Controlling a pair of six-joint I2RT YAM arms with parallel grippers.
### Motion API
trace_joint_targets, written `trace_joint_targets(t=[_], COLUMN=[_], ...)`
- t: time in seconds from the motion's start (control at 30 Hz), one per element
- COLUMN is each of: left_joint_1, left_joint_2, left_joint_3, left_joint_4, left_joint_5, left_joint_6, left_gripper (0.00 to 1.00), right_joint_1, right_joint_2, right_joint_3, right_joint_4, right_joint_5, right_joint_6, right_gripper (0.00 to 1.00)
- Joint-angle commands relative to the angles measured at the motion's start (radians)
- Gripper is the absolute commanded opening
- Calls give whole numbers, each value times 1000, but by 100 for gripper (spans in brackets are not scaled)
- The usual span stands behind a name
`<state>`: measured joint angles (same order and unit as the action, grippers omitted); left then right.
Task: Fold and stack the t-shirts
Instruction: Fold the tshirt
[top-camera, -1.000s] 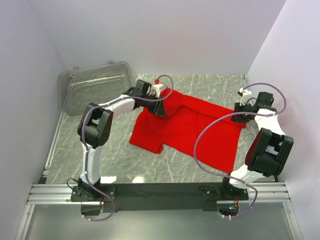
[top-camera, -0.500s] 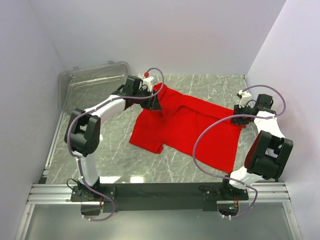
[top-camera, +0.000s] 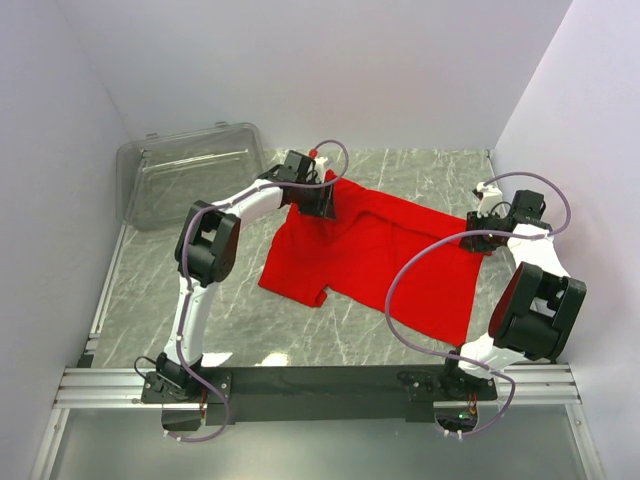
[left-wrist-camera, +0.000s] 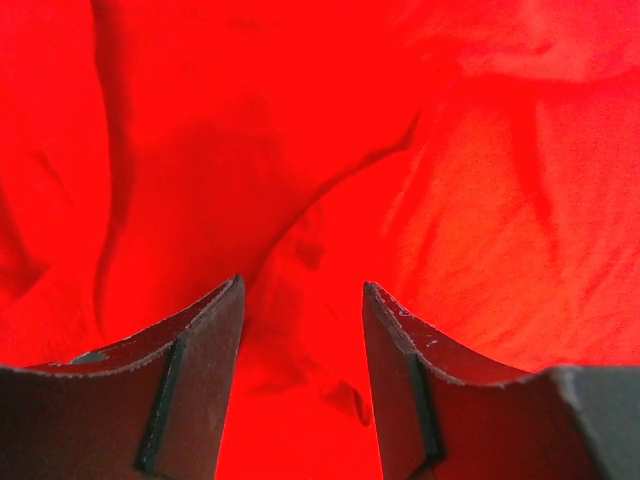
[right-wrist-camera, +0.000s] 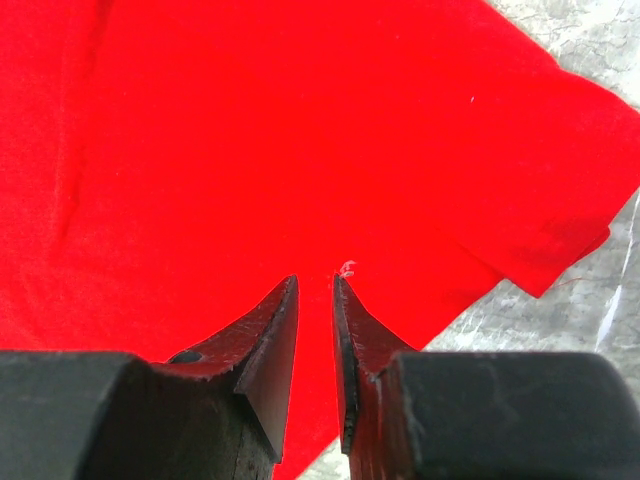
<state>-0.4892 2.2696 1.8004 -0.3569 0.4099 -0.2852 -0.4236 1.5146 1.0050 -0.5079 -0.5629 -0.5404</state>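
A grey marbled table (top-camera: 230, 300) holds 1 bright red t-shirt (top-camera: 380, 260). Its soft, matte cloth is spread open across the middle and right, not yet folded. A clear plastic bin (top-camera: 190, 180) sits far left. The left gripper (left-wrist-camera: 303, 290) hovers over the shirt's rumpled far corner, fingers apart, grasping nothing. The right gripper (right-wrist-camera: 316, 282) is at the shirt's right edge, fingers nearly together, probably to pin it there, though I cannot tell whether they grasp it.

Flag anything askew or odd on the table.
The red t-shirt lies diagonal and unfolded, bunched at its far-left corner under the left gripper. The clear bin sits upright in the far-left corner.
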Motion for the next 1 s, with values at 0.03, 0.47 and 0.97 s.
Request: trace_joint_targets(t=[0.03,0.47,0.97], left_joint_1=[-11,-22,-26], left_joint_2=[4,25,-96], left_joint_3=[57,33,-99], left_joint_4=[-105,-91,79], left_joint_5=[-65,-53,15], left_joint_6=[14,-25,13], left_gripper=[56,50,13], right_joint_1=[-6,-6,-6], right_joint_2=[-41,-40,-57], right_joint_3=[-11,1,-14], right_joint_4=[35,22,20], right_joint_5=[-12,-12,-5], right_joint_6=[3,0,-6], right_gripper=[28,28,28])
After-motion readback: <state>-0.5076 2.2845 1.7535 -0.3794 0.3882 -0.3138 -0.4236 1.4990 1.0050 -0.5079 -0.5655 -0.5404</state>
